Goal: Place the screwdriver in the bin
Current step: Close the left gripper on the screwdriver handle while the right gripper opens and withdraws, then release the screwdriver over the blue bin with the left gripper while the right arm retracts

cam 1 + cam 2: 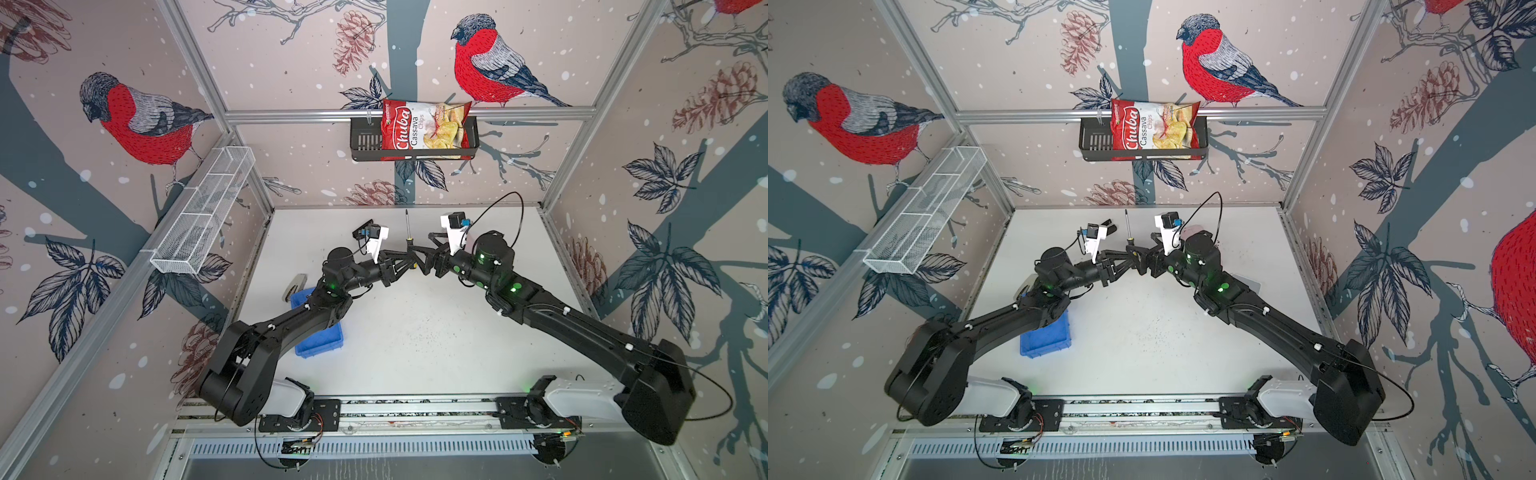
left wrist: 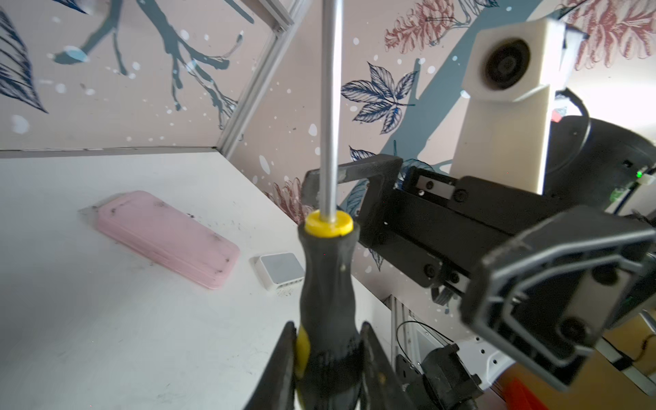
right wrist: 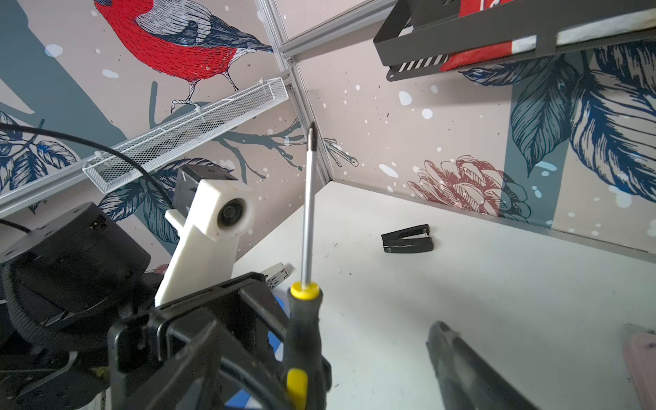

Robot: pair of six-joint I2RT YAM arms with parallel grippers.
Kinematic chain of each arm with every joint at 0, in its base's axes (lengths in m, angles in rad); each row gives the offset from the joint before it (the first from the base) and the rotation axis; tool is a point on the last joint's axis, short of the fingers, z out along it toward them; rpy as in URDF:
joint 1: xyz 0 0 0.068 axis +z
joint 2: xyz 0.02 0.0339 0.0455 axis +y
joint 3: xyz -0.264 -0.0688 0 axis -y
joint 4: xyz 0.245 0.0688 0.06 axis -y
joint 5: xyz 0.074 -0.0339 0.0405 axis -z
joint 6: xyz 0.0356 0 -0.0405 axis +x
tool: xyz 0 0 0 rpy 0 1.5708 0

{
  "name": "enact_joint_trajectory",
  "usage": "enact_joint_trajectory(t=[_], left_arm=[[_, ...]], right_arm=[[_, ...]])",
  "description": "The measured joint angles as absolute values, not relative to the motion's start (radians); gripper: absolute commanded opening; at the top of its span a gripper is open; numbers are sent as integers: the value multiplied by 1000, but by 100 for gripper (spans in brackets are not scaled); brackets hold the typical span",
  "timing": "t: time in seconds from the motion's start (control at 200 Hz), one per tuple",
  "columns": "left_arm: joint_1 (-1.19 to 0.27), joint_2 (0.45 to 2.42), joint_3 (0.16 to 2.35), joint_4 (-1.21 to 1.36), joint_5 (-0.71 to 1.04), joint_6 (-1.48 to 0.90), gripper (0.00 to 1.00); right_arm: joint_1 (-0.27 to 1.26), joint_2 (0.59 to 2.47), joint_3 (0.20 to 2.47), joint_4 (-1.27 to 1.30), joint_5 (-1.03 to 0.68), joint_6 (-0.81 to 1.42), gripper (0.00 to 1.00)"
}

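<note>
Two black robot arms rose from a rail at the front of a white surface (image 1: 415, 332). They bent at the elbows and leaned inward, so that their wrists met nose to nose above the middle rear of the surface, like an arch.

The left gripper (image 2: 328, 340) was closed tight on the lower handle of a small screwdriver (image 2: 328, 277) with a moulded, waisted black rubber grip, yellow inserts and a yellow collar. Its thin, smooth metal shaft stood nearly upright and ended in a dark cross-point tip, seen in the right wrist view (image 3: 311, 136). The tool was held clear of the surface.

The right gripper (image 1: 426, 253) faced it with its jaws spread wide on either side of the tool, gripping nothing. Its angular black plastic fingers (image 2: 553, 294) showed ribbed inner frames.

The bin (image 1: 320, 345), a shallow rectangular tray of glossy blue plastic with low walls, lay on the surface at front left. It was partly hidden under the left forearm and well apart from the screwdriver.

Also on the surface lay a black stapler (image 3: 408, 238), a flat pink rounded case (image 2: 167, 238) and a small white square box (image 2: 280, 269). A long white wire-mesh basket (image 1: 203, 212) hung on the left wall. A black slotted metal basket (image 1: 365, 139) on the back wall held a crinkled red crisp bag (image 1: 419, 129).
</note>
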State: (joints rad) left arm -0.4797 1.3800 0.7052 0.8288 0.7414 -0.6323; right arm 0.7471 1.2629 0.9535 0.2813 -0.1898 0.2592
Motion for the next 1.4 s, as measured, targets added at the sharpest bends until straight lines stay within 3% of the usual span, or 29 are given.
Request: enact_joint_trajectory(t=[0.445,0.881,1.151,1.401], left_arm=[[-439,970,650,211,342,-420,0],[-426,764,676,-415,-114,-593,0],[-349,739,640,-628,-176,-710,0],[-156,826,580,-636,-42,-714,0]], right_arm=[[826,1330,1036,149,-274,20,100],[930,1460,1161,-24,-420,-261,100],[965,1506,1192,-106,-474,-348,100],[979,1530,1204,-156,-505,-397,100]])
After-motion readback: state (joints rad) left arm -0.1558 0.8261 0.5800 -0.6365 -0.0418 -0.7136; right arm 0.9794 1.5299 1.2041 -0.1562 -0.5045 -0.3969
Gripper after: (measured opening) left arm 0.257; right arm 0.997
